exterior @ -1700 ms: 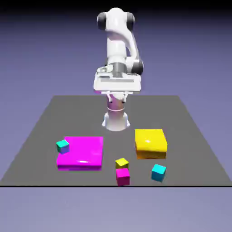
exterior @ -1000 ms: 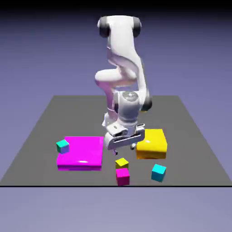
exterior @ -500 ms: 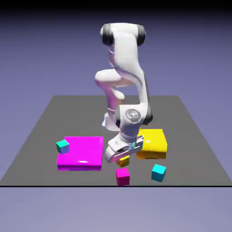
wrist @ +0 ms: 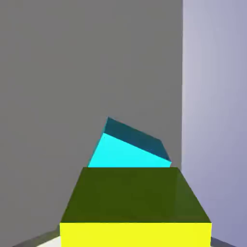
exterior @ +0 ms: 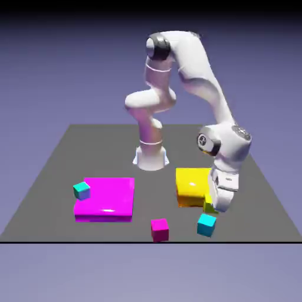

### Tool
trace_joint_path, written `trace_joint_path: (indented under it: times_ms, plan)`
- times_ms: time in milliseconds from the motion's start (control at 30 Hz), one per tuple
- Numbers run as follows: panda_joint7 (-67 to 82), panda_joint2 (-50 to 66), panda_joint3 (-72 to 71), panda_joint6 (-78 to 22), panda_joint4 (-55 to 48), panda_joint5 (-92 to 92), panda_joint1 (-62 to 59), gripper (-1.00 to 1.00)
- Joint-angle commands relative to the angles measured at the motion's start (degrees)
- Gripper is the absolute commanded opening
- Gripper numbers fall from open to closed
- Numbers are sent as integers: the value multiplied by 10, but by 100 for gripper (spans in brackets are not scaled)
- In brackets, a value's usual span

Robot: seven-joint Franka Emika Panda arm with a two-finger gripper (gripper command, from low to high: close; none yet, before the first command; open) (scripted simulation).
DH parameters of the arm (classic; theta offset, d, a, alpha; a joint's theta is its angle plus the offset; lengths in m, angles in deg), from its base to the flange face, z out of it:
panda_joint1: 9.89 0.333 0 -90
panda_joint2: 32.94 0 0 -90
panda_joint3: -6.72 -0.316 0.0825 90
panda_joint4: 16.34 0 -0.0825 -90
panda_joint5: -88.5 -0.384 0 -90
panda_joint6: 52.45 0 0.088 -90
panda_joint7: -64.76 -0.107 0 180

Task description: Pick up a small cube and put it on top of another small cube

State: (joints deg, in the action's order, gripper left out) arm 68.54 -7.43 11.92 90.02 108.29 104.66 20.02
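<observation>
My gripper point(exterior: 214, 206) hangs just above the table at the exterior view's right, shut on the small yellow cube point(exterior: 209, 207), of which only a sliver shows beside the hand. In the hand view that yellow cube point(wrist: 135, 207) fills the bottom, large, and hides the fingertips. The small cyan cube point(exterior: 206, 225) rests on the table just below and in front of the held cube, apart from it. In the hand view the cyan cube point(wrist: 126, 150) shows right beyond the yellow cube's top edge, turned at an angle.
A big yellow block point(exterior: 192, 186) stands just left of the hand in the exterior view. A small magenta cube point(exterior: 159, 229) sits near the front edge. A flat magenta slab point(exterior: 106, 198) lies at the left with a second cyan cube point(exterior: 81, 190) at its corner. The table's edge point(wrist: 183, 87) is close.
The gripper came down on the yellow cube, shut on it, and has carried it to the exterior view's right, over by the cyan cube. Its old spot behind the magenta cube is bare.
</observation>
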Motion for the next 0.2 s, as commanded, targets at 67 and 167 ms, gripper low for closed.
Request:
trace_joint_path:
  times_ms: [67,167]
  plan:
    - [3,-21,-3,-23,-2,-3,1,100]
    - [13,-77,-10,-86,-9,-14,5,100]
